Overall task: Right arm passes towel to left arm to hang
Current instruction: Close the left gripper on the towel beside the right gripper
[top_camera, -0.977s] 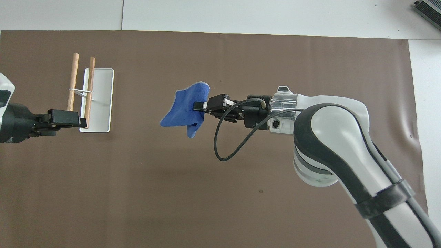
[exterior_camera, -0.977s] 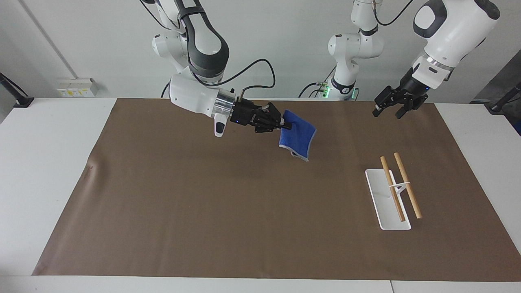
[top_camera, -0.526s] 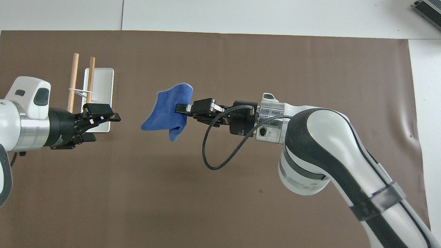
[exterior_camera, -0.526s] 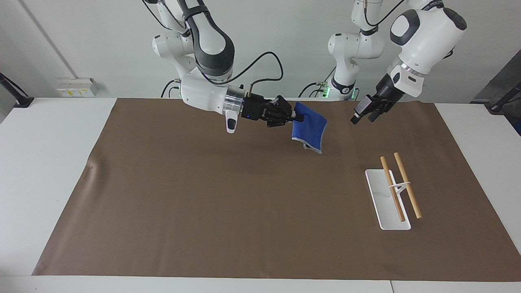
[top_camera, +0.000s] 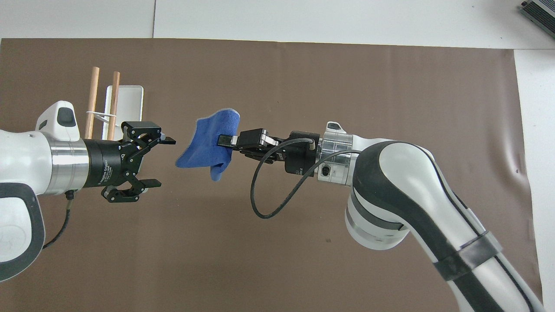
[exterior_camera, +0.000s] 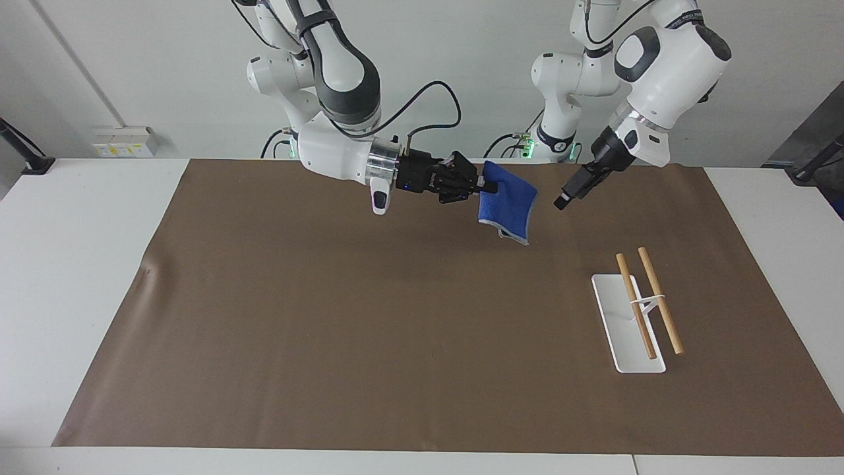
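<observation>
Large white jointed left arm — you have swung it in from its end of the table; its black clawed left gripper now faces the cloth, fingers spread wide, empty, just short of touching.

Right gripper — pinched on the small royal-blue fuzzy towel, held aloft over the brown mat.

Wooden two-rod rack — untouched; handover looks imminent.

Towel in right hand (aloft) — left hand near.
</observation>
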